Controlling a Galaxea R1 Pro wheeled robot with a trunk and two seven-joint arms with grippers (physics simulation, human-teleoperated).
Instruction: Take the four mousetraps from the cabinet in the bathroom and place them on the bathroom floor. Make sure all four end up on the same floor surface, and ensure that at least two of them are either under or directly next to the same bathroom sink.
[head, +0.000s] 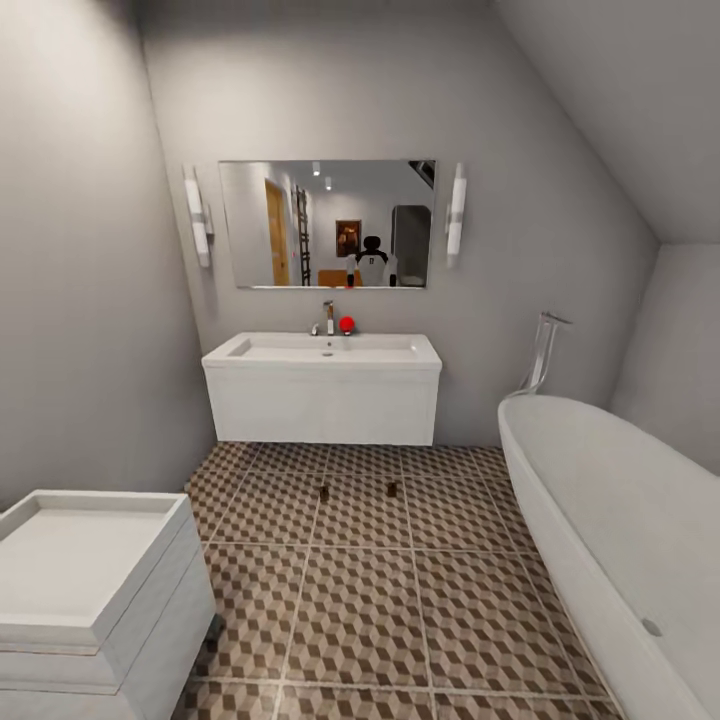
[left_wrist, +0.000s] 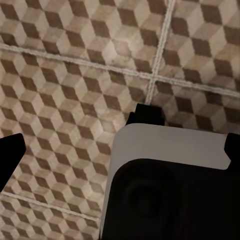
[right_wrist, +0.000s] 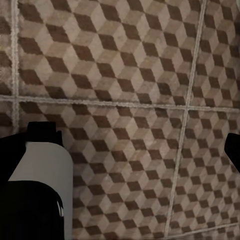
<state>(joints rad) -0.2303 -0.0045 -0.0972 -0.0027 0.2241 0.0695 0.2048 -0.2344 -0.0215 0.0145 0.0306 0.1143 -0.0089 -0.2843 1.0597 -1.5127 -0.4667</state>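
Note:
Two mousetraps lie on the bathroom floor (head: 360, 600) in front of the bathroom sink (head: 325, 350): one mousetrap (head: 323, 491) to the left, the other mousetrap (head: 392, 489) to the right, both tiny and dark at this distance. The cabinet is under the sink. My left gripper (left_wrist: 120, 150) hangs over the cube-pattern tiles (left_wrist: 65, 85), open, its dark fingertips (left_wrist: 10, 155) at the picture's sides and nothing held. My right gripper (right_wrist: 120, 150) is likewise open over bare tiles (right_wrist: 125, 75), one fingertip (right_wrist: 233, 150) at the edge.
A white bathtub (head: 610, 520) runs along the right wall. A white boxy unit with a recessed top (head: 90, 580) stands at the near left. A mirror (head: 327, 223) hangs above the sink, and a red ball (head: 347, 323) sits by the faucet (head: 327, 318).

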